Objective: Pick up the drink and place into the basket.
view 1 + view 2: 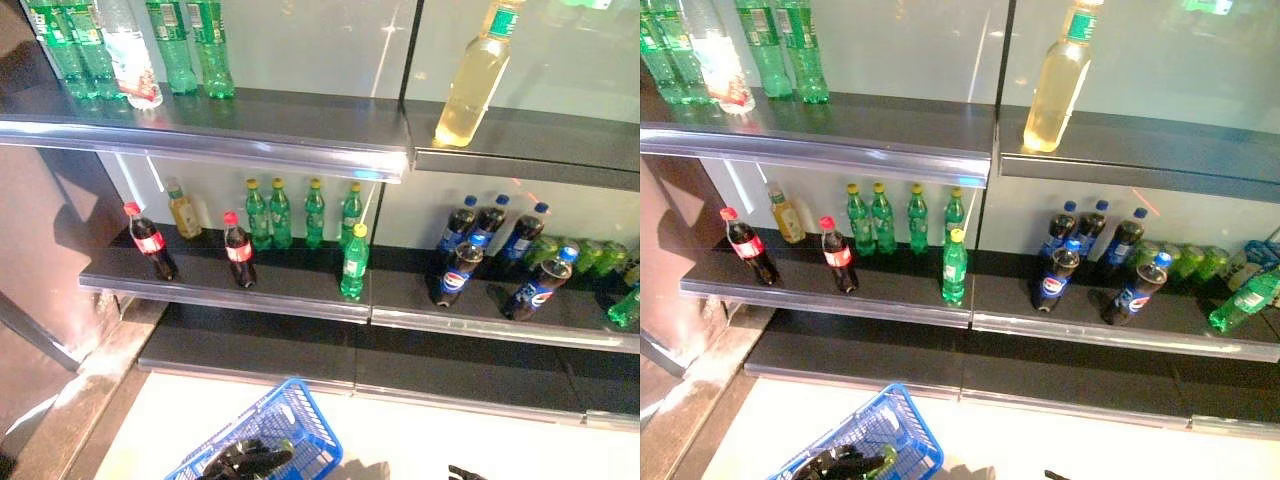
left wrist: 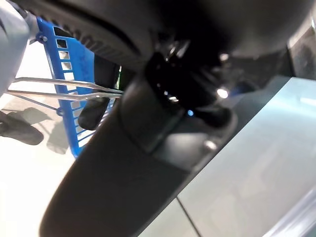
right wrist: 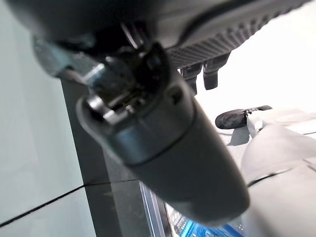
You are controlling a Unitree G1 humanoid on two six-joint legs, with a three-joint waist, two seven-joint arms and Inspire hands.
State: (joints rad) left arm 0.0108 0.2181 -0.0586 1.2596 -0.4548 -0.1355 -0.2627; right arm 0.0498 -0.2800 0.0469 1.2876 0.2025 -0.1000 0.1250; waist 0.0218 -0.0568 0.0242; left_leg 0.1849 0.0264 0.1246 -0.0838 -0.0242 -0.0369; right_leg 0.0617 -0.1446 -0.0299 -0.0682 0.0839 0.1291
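My left hand (image 1: 250, 458) is shut on the thin wire handles (image 2: 64, 88) of the blue basket (image 1: 300, 420), which hangs low in front at the left. On the middle shelf (image 1: 230, 290) stand cola bottles with red caps (image 1: 239, 250), green bottles with yellow caps (image 1: 354, 262) and dark bottles with blue caps (image 1: 459, 272). My right hand (image 3: 163, 133) hangs low at the right, away from the shelves, with relaxed fingers (image 3: 210, 74) and nothing in it. Its tip shows at the bottom edge of the left eye view (image 1: 465, 472).
The top shelf (image 1: 300, 135) carries green bottles (image 1: 190, 45) at the left and a tall pale yellow bottle (image 1: 475, 80) at the right. Green drinks (image 1: 590, 255) lie at the far right of the middle shelf. A low dark shelf (image 1: 300, 350) runs under it, above the white floor.
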